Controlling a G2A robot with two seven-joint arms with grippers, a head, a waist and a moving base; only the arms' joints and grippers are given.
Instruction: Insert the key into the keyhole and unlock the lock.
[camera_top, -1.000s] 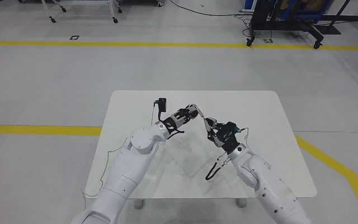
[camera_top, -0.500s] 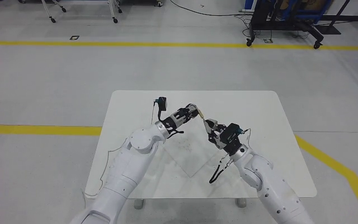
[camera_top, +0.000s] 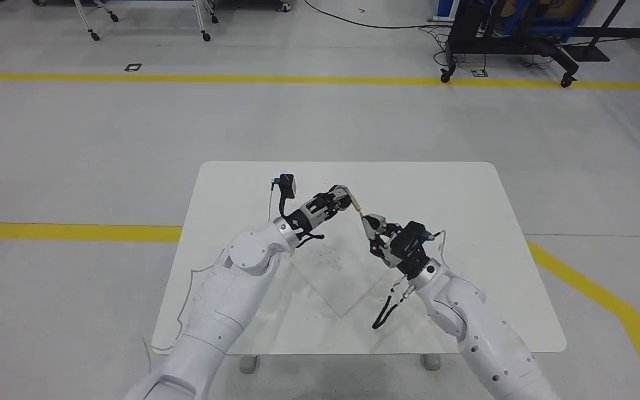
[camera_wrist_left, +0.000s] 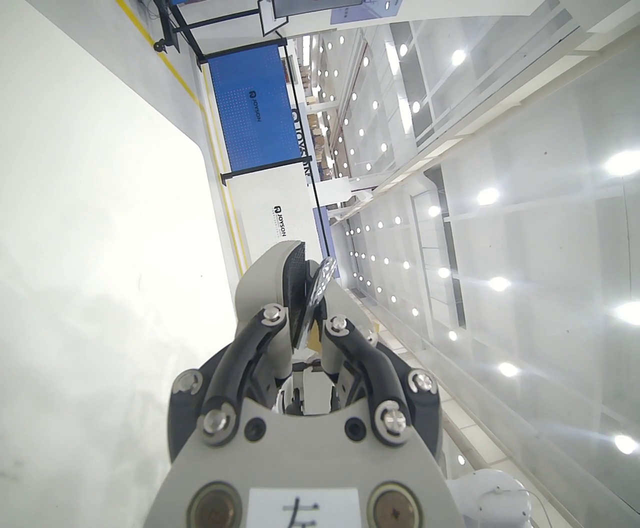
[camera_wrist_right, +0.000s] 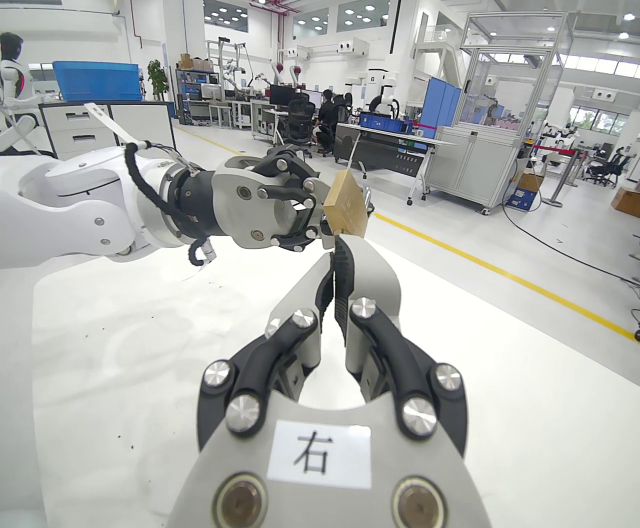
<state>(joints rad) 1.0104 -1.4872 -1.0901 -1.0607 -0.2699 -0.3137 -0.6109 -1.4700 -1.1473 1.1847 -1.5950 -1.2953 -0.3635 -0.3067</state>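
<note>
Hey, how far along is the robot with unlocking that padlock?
Done: the left gripper holds the brass padlock up off the table. In hand: the right gripper, shut with the key hidden between its fingers, meets the padlock's underside. Remaining: full insertion can't be confirmed; the unlocking turn looks still to do.

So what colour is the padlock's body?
Brass yellow; the padlock shows best in the right wrist view, held by the left gripper.

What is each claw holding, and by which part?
Left claw pinches the brass padlock by its metal shackle. Right claw is shut at the padlock's lower edge; any key between its pads is hidden.
</note>
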